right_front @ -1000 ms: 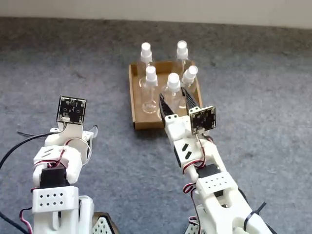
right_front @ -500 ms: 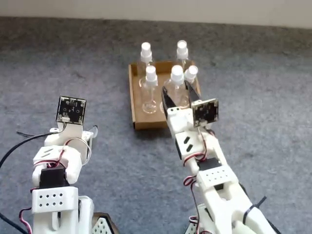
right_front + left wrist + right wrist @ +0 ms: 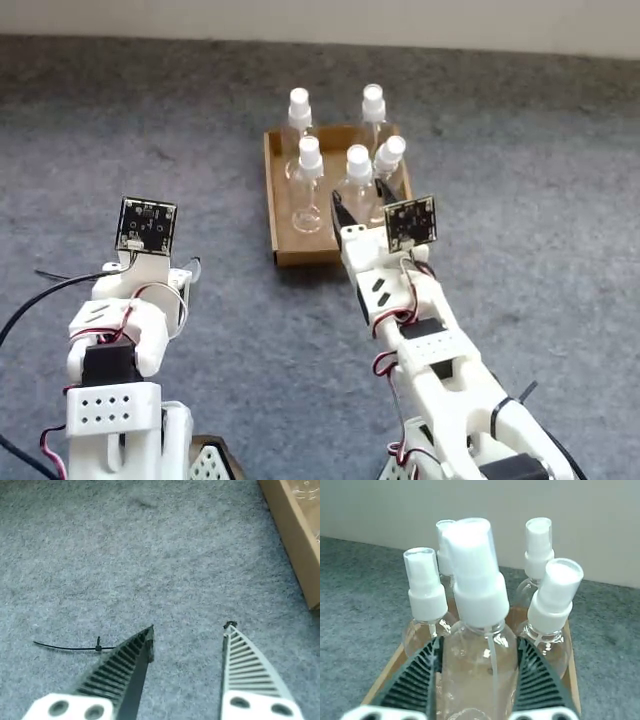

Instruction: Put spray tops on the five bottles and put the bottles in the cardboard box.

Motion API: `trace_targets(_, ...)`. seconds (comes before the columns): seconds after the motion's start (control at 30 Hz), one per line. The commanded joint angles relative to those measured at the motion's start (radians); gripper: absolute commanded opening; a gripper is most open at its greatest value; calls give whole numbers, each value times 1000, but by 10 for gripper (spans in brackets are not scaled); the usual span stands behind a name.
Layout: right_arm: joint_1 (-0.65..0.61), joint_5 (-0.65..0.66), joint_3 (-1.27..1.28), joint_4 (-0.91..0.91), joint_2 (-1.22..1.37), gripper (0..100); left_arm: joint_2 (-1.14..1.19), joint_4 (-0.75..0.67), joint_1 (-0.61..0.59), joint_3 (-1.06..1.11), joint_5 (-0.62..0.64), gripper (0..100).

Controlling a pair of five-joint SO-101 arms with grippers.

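Five clear bottles with white spray tops stand in the cardboard box [image 3: 272, 200] at the far middle of the table. My right gripper [image 3: 360, 205] is at the box's near side, shut on the front middle bottle [image 3: 357, 170]. In the right wrist view its dark fingers [image 3: 415, 680] press both sides of that bottle [image 3: 477, 655], which stands upright, with the other bottles [image 3: 426, 595] close around it. My left gripper [image 3: 189, 630] hangs open over bare carpet, left of the box, holding nothing.
Grey carpet covers the table. A black zip tie [image 3: 75, 647] lies on it near my left gripper. The box's side wall [image 3: 295, 535] shows at the edge of the left wrist view. A pale wall runs behind the box.
My right gripper was already shut on the front middle bottle and has since moved slightly down and sideways. The left arm has not moved.
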Motion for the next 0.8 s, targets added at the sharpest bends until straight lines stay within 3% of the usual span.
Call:
trace_targets(0.0,7,-6,-71,-24,16,4,7,-18,-10,-4,11,210)
trace_targets(0.77,-21,-3,-64,-93,127,9,7,-18,-10,-4,11,210)
